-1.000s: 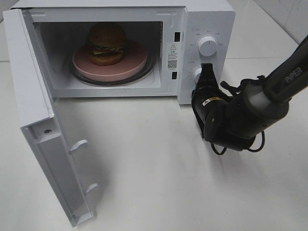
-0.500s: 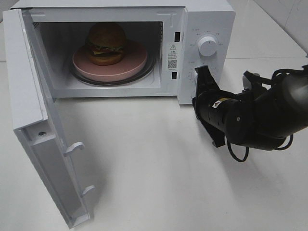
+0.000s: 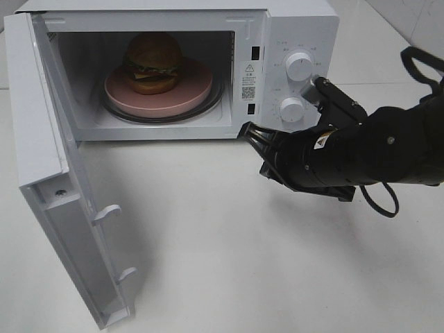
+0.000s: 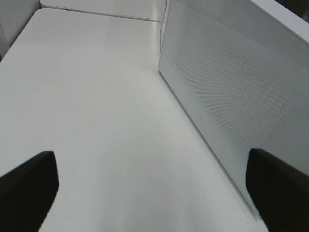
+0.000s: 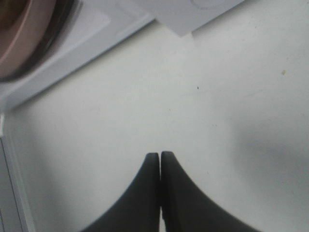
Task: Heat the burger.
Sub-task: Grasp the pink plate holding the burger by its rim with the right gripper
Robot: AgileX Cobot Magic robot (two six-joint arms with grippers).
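The place reads as a robot lab set up like a kitchen corner. A white microwave with round dials stands on a plain white table. Its door is swung open, and a burger sits on a pink plate inside. White wall tiles show at the far corner. A black robot arm with a looping cable reaches over the table, which points to a test bench more than a home.
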